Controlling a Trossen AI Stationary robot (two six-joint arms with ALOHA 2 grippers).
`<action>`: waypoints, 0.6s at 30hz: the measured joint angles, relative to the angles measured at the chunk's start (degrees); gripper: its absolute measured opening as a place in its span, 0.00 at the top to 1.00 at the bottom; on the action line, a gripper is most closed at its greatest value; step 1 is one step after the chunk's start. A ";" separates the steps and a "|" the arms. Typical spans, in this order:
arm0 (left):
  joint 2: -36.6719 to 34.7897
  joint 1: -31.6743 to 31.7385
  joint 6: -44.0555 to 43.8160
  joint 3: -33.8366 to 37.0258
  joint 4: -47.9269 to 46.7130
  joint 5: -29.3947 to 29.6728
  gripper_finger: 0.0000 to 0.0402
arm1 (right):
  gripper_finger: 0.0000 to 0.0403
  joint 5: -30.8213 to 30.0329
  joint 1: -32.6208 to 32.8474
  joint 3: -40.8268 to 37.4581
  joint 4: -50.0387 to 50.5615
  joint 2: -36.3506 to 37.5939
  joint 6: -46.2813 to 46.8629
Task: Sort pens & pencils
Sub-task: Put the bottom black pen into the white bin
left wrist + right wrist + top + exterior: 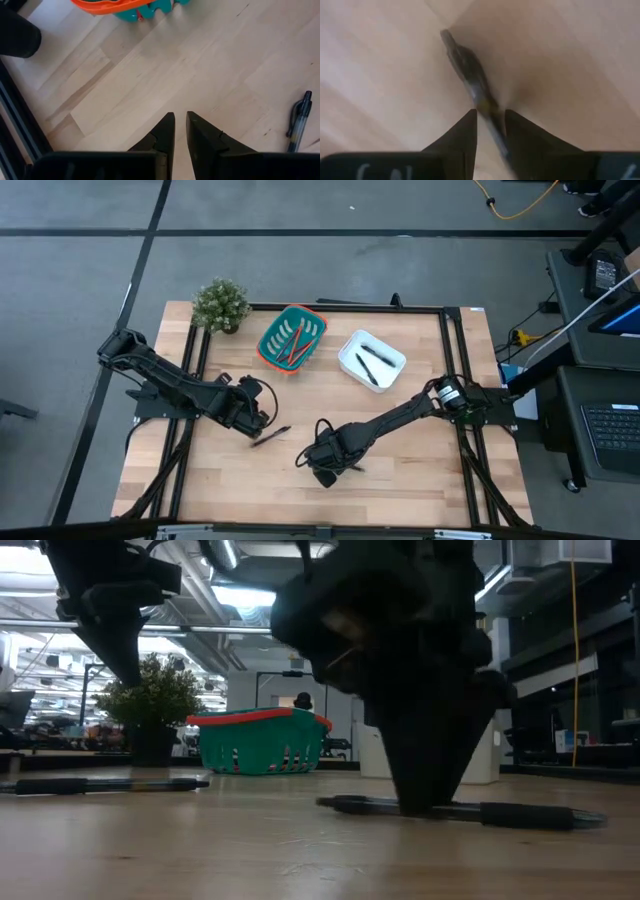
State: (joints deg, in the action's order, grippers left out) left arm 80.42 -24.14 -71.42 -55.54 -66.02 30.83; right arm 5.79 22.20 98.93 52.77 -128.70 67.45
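Pens: we see two slim black plastic pens (460, 810) lying on the wooden tabletop (420, 450), near centre.
Right end effector (490, 116): fingers straddle one pen, pressed down on it.
Left end effector (180, 125): nearly together, holding nothing; the other black pen (271, 436) lies just right.

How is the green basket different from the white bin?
The green basket has an orange rim and holey sides; the white bin is plain. The basket holds orange pencils; the bin holds black pens. The basket sits nearer the plant. Both stand on the table's far side.
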 joint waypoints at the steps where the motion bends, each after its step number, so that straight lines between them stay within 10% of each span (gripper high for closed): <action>1: 0.00 0.00 0.02 0.01 0.00 0.07 0.89 | 0.74 0.17 0.00 0.03 0.29 0.15 0.03; 18: 0.00 0.00 0.78 0.00 0.14 0.25 0.89 | 0.74 0.57 0.35 0.38 1.14 -1.31 -0.19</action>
State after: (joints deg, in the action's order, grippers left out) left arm 80.42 -24.14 -70.64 -55.54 -65.88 31.08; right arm 6.36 22.54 99.30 53.91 -130.01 67.27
